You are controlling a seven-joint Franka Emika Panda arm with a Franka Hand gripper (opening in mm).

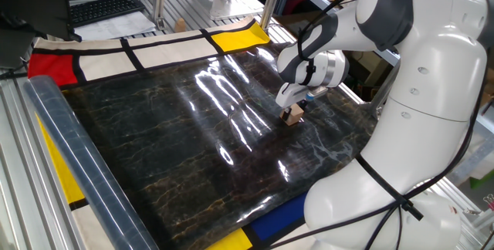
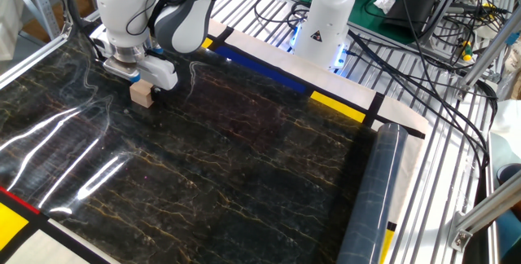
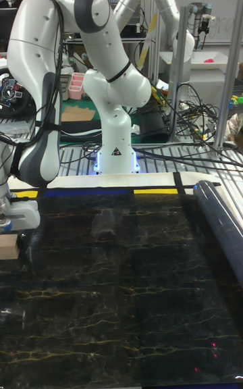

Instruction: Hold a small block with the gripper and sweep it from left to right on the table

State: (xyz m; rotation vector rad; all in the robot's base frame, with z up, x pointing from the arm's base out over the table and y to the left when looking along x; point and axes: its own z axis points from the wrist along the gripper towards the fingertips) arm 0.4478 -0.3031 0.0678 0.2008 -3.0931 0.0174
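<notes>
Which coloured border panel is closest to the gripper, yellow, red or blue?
The yellow panel just behind the gripper, beside the blue one; the gripper on the small block sits nearer it than the red panel or blue panel.

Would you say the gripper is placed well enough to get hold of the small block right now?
Probably yes. The gripper sits directly over the small block, which rests on the table, and nothing else lies near it. The fingers do not clamp it yet.
</notes>
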